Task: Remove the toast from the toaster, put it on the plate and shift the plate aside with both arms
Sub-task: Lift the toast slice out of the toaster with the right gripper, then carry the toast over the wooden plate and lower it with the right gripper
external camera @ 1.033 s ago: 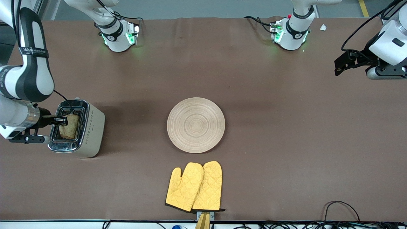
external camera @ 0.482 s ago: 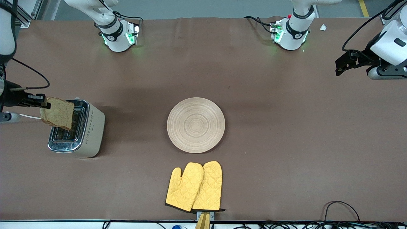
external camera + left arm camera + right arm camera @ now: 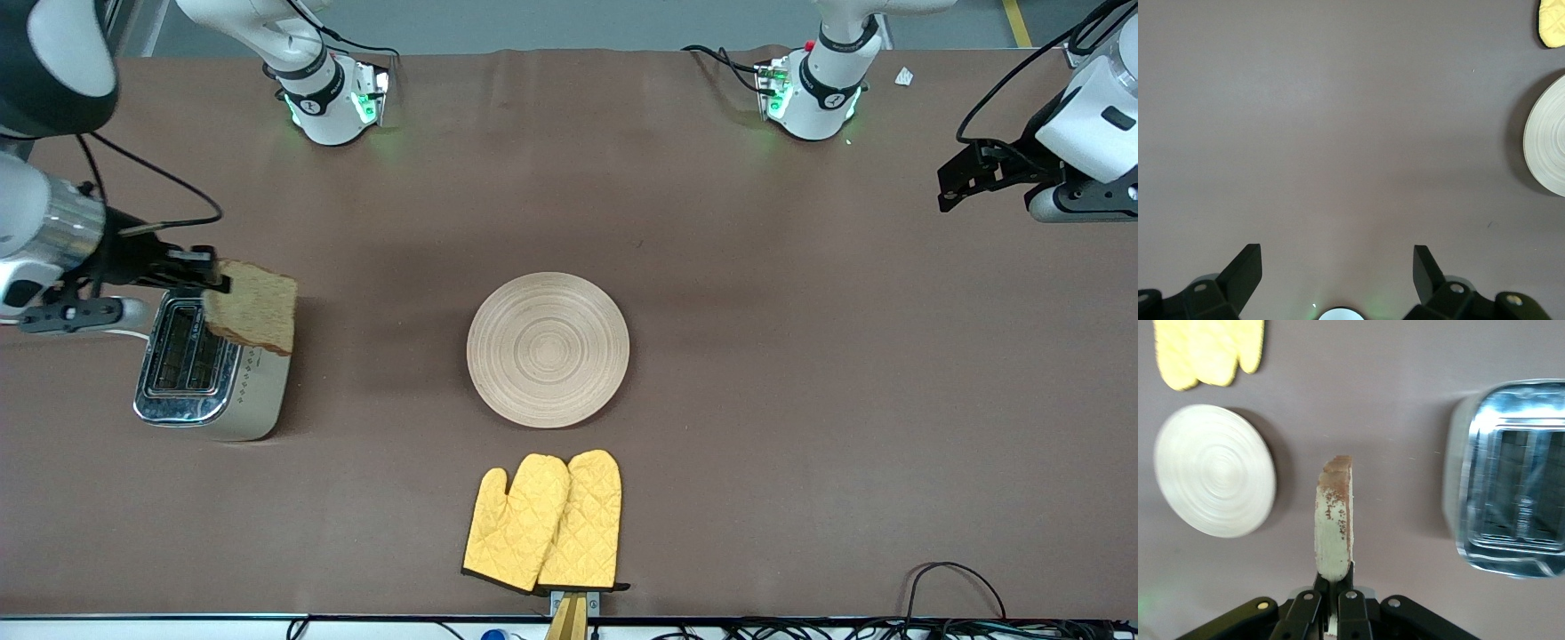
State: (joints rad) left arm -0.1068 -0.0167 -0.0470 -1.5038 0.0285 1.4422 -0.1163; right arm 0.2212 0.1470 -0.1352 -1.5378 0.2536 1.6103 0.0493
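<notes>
My right gripper is shut on the toast, a speckled tan-brown slice, and holds it in the air over the toaster's edge that faces the plate. In the right wrist view the toast shows edge-on, pinched at its end by the gripper. The round beige plate lies at the table's middle, bare; it also shows in the right wrist view and partly in the left wrist view. My left gripper is open and empty, waiting in the air at the left arm's end of the table; its fingers frame bare table.
A steel toaster stands toward the right arm's end of the table, its slots empty. Two yellow oven mitts lie nearer to the front camera than the plate. Cables run along the table's front edge.
My right gripper lifted the toast out of the toaster slot, then carried it sideways toward the plate, over the toaster's edge. The left arm has hardly moved.
</notes>
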